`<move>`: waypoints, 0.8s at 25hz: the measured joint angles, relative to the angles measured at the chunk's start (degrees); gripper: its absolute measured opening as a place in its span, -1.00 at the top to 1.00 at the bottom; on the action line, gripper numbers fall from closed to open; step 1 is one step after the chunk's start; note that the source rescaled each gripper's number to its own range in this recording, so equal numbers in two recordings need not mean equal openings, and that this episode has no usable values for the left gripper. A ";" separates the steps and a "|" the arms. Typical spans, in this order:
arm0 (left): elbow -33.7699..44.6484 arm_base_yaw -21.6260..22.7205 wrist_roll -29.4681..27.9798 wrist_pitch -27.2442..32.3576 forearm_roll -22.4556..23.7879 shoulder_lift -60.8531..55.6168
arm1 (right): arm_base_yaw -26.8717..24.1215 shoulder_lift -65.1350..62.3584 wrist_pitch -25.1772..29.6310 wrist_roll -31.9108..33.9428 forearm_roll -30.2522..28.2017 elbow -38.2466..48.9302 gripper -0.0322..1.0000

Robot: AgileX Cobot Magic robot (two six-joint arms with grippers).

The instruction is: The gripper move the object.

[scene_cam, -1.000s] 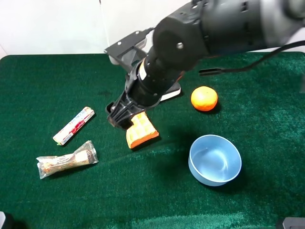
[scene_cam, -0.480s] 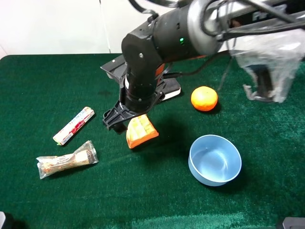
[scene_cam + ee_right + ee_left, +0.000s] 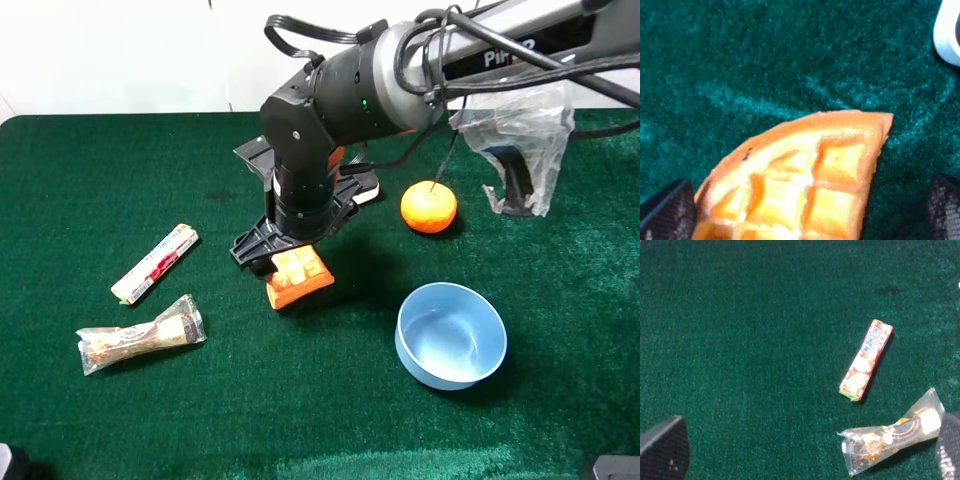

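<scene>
The orange-tan waffle wedge (image 3: 299, 279) lies flat on the green cloth near the middle. My right gripper (image 3: 283, 262), a black clamp on a thick black and grey arm, has reached across and stands right over the wedge's far end. In the right wrist view the wedge (image 3: 805, 175) fills the space between the two fingertips (image 3: 667, 207), which stand wide apart, so the right gripper (image 3: 805, 212) is open. My left gripper (image 3: 805, 450) is open and empty above bare cloth; it does not show in the exterior view.
A round orange fruit (image 3: 428, 206) and a light blue bowl (image 3: 450, 335) are right of the wedge. A red candy stick (image 3: 155, 262) and a clear-wrapped snack (image 3: 140, 335) lie to the left. A white and black flat device (image 3: 362, 188) lies behind the arm.
My right arm has swung upright and its gripper has shifted from the wedge's left side to directly over it. The wedge has hardly moved.
</scene>
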 joint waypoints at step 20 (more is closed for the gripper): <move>0.00 0.00 0.00 0.00 0.00 0.00 | 0.12 0.87 -1.71 0.86 2.09 -0.14 -1.00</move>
